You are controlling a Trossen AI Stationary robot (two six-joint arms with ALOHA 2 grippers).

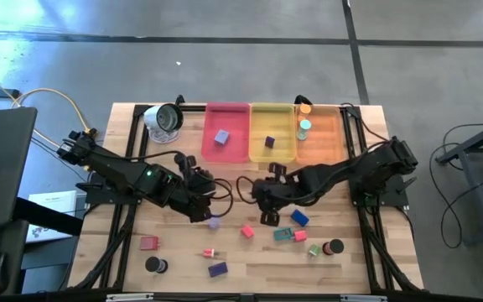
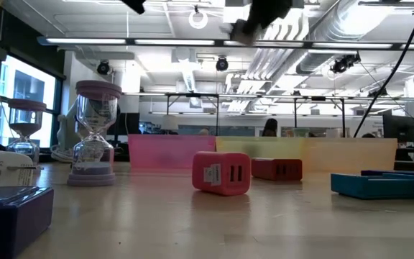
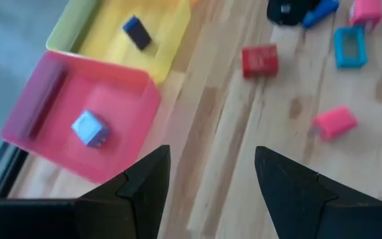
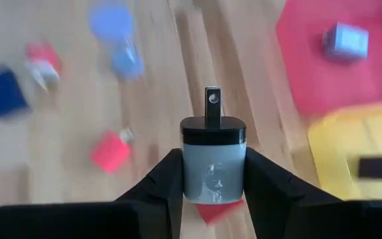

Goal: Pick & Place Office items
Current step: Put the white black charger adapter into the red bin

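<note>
A: From the high view, what lies where?

B: On the wooden tabletop (image 1: 250, 273), three translucent trays stand at the far edge: the pink tray (image 1: 226, 111) holds a lavender cube (image 1: 221, 137), the yellow tray (image 1: 272, 109) a dark blue block (image 1: 269, 142), the orange tray (image 1: 319, 153) a teal-capped sand timer. The left gripper (image 1: 198, 186) and the right gripper (image 1: 267, 210) hang over the tabletop's middle, near each other. Small red, pink, blue and black pieces lie scattered along the near part.

A: And the low view?

B: A red plug-shaped block (image 2: 221, 173) sits in the middle, and a pink-topped sand timer (image 2: 94, 134) stands upright at the left.

A: The left wrist view?

B: The left gripper's fingers (image 3: 148, 182) stand apart, released, with nothing between them, above bare wood near the pink tray.

A: The right wrist view?

B: The right gripper's fingers (image 4: 161, 182) are clenched on a grey-and-black charger plug (image 4: 213, 159), lifted clear of the tabletop.
</note>
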